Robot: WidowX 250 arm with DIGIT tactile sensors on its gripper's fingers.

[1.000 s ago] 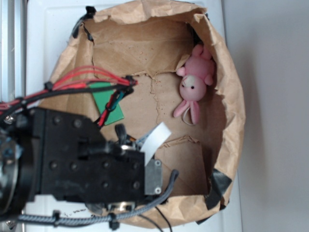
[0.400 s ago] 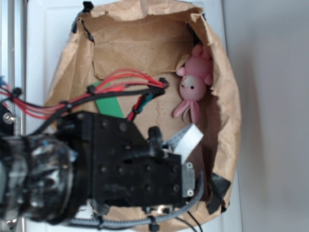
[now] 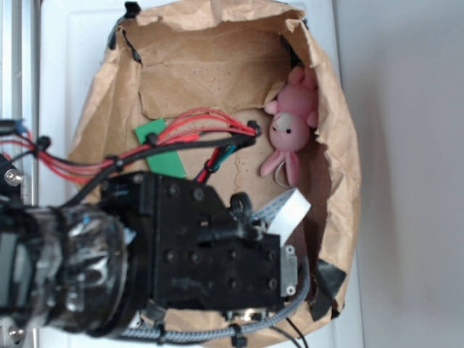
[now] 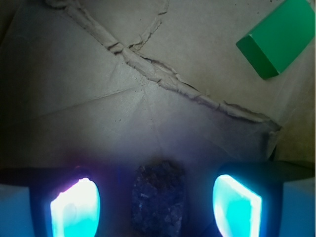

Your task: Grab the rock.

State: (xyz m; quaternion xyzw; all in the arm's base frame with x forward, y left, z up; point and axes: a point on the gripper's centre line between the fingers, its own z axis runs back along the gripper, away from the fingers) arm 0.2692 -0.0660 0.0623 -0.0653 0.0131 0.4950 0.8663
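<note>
In the wrist view the rock (image 4: 158, 197), a small dark rough chunk, lies on the brown paper between my two glowing pads (image 4: 75, 207). My gripper (image 4: 157, 207) is open, with a gap on each side of the rock and neither pad touching it. In the exterior view the black arm body (image 3: 196, 254) hangs over the lower part of the paper bag (image 3: 341, 167) and hides both the rock and the fingers.
A flat green block (image 4: 279, 37) (image 3: 161, 148) lies on the paper, upper right in the wrist view. A pink plush bunny (image 3: 290, 134) leans against the bag's right wall. Red and black cables (image 3: 181, 134) run across the bag. The crumpled paper walls rise all round.
The arm has shifted to the right and further over the bag's lower middle, covering more of the paper floor. The green block and bunny have stayed put.
</note>
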